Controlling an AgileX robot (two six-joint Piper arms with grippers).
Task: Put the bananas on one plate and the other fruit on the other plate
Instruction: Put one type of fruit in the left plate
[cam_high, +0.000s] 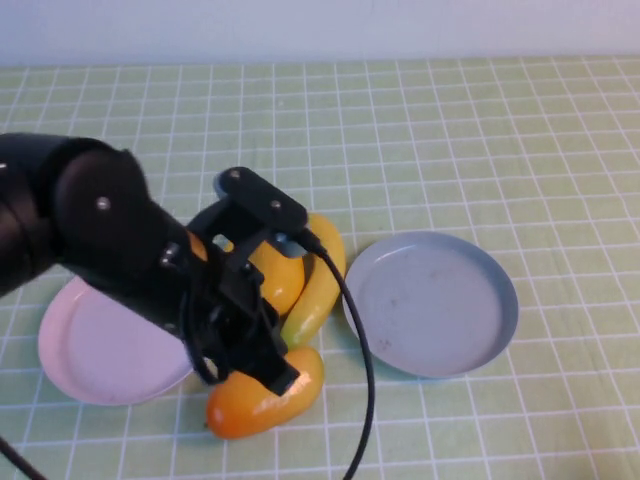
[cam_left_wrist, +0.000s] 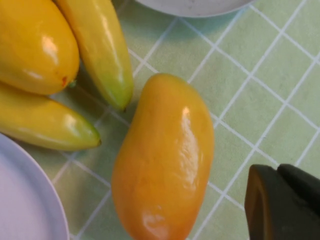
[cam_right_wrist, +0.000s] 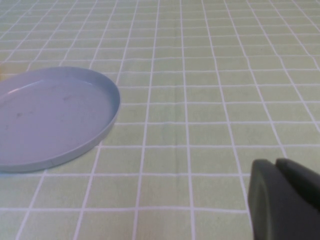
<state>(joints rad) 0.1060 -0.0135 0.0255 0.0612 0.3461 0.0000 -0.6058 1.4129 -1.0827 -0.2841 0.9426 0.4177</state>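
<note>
Green checked desk (cam_high: 480, 120), pale wall along far edge. Left gripper (cam_high: 255, 365) reaching in from left edge, arm bent over fruit pile near front edge, hovering just above deep-orange mango (cam_left_wrist: 165, 160); fingers shut, empty. Second mango (cam_high: 278, 275) and two bananas (cam_left_wrist: 95, 45) bunched just behind, between pink plate (cam_high: 90, 350) toward front-left corner and grey-blue plate (cam_high: 432, 300) right of centre. Both plates bare. Right gripper (cam_right_wrist: 285, 200) low over desk beside grey-blue plate; fingers likewise shut, empty.
</note>
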